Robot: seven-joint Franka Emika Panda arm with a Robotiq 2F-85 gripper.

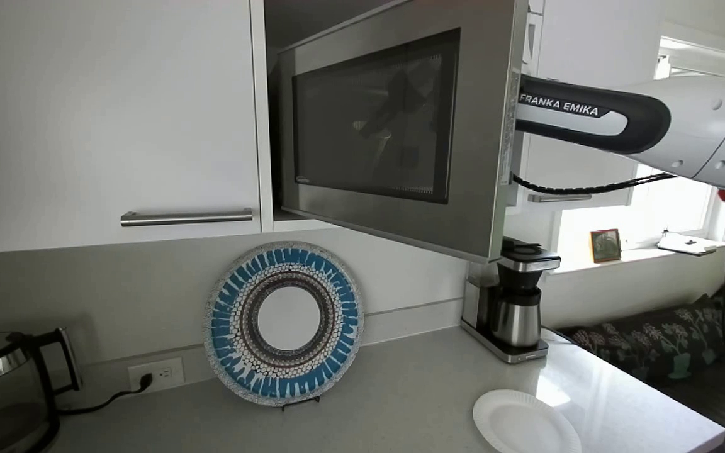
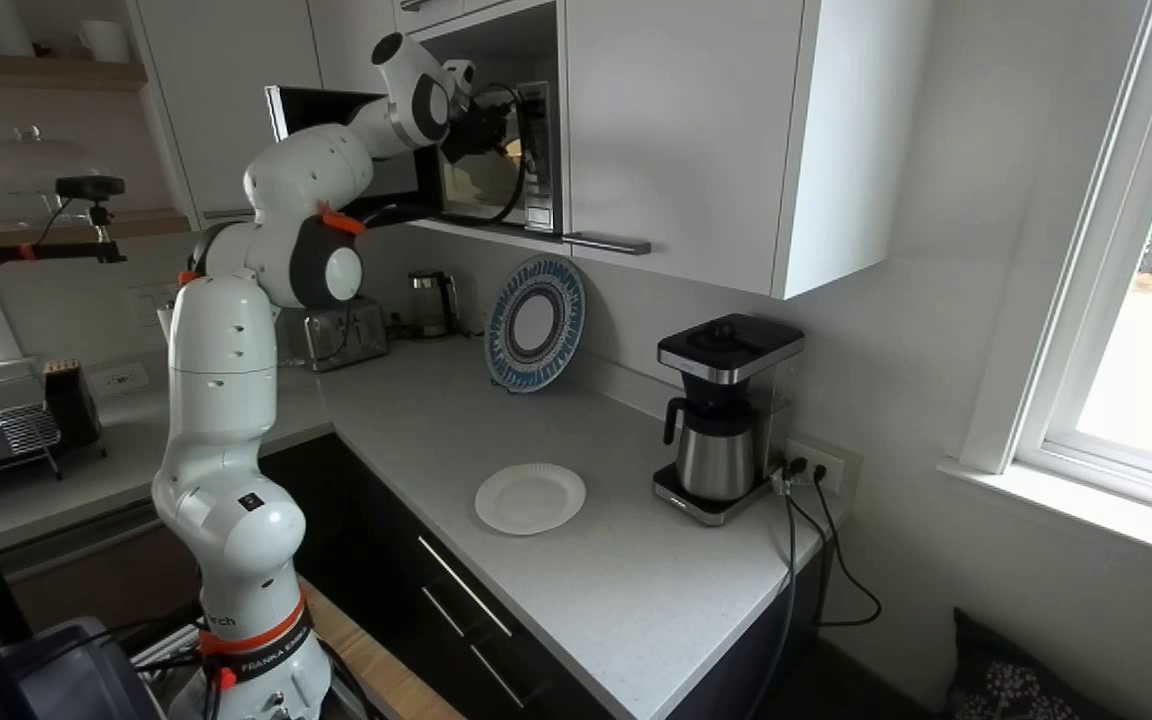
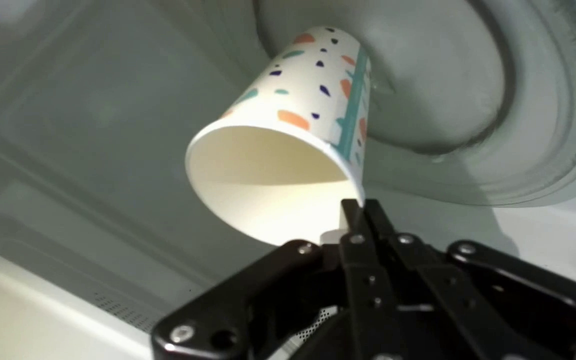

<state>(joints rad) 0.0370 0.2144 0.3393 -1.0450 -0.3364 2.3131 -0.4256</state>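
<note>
My gripper is shut on the rim of a paper cup, one finger inside the cup and one outside. The cup is white with orange, teal and dark blue flecks and a teal stripe. It lies tilted in view with its open mouth toward the wrist camera, and its inside looks empty. Behind it is the round glass turntable of a microwave. I cannot tell if the cup touches the turntable. In an exterior view my gripper is at the opening of the microwave, partly hidden.
The microwave door stands open beside the arm. White cabinets flank the microwave. On the counter below are a paper plate, a coffee maker, a decorative blue-ringed plate and a glass kettle.
</note>
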